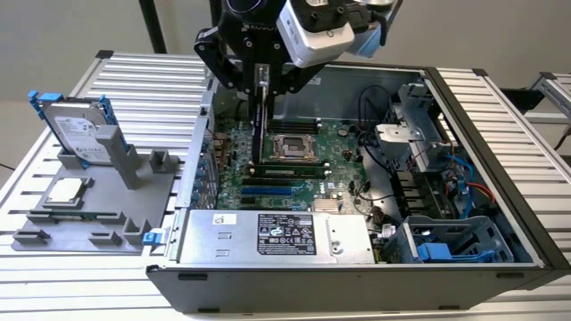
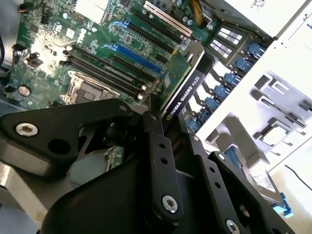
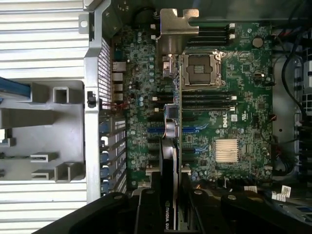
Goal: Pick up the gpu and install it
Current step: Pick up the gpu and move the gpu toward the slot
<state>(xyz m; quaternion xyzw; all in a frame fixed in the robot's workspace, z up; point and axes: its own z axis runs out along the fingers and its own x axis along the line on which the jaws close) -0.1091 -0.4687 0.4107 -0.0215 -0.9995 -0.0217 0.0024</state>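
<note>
My gripper [image 1: 259, 79] is shut on the gpu [image 1: 259, 124], a thin card that hangs edge-down inside the open computer case over the green motherboard [image 1: 308, 170]. In the second wrist view the card's black edge [image 2: 184, 92] sits between the two black fingers [image 2: 158, 141]. The first wrist view looks down along the gpu [image 3: 170, 131], with its silver end bracket [image 3: 178, 24] at the far end and the gripper [image 3: 170, 200] clamped on the near end. The card floats above the board, near the empty CPU socket [image 1: 290, 146] and the blue slots [image 1: 267, 190].
Left of the case, a grey holder [image 1: 98, 200] carries a silver hard drive with blue rails [image 1: 80, 134] and a small square CPU chip [image 1: 67, 190]. Inside the case are the power supply [image 1: 277, 234], a heatsink [image 1: 323, 204], cables and a drive cage [image 1: 446, 247].
</note>
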